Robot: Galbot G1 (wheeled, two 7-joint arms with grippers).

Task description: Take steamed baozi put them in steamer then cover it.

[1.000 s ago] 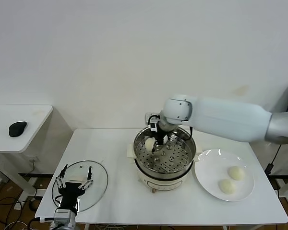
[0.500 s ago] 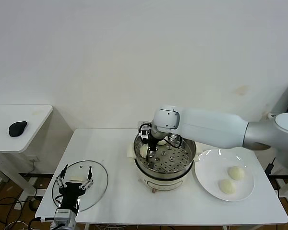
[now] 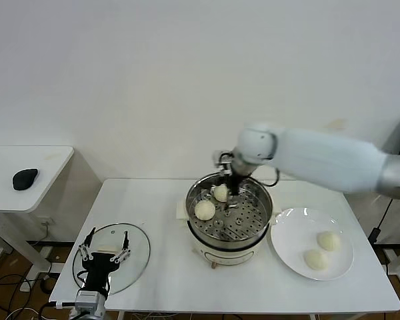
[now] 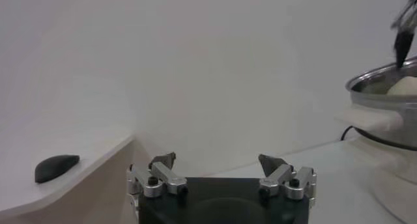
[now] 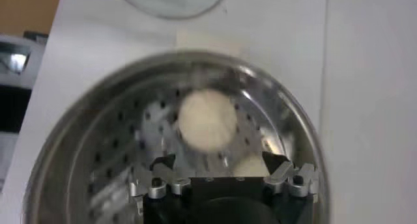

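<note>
1. Right hand (image 3: 228, 175): raised over the far rim of the steamer (image 3: 261, 215), fingers spread, nothing between them. Right wrist view looks straight down into the pot, both fingertips apart and empty.
2. Steamed baozi: two lie on the perforated tray inside the steamer, one (image 3: 205, 210) toward the robot's left side of the tray, the other (image 3: 221, 193) farther back, just below the right hand. They sit apart, not stacked; I judge that spacing leaves tray room for the rest.
3. Two more baozi (image 3: 329, 241) (image 3: 313, 259) wait on the white plate (image 3: 287, 233), just to the right of the steamer. Close staging keeps the right arm's carry short.
4. The cover (image 3: 137, 257) lies flat on the tabletop (image 3: 160, 200) at the robot's left, well apart from the pot, handle up. Off the pot, it leaves the opening free for loading.
5. Left hand (image 3: 103, 253): parked high over the cover, fingers wide, gripping nothing. Its station there suggests it is kept ready for the lid.
6. Progress, as I judge it: half the buns are loaded, and covering is not yet done.
7. A side table at the left carries a dark mouse (image 3: 24, 178), not part of the work.
</note>
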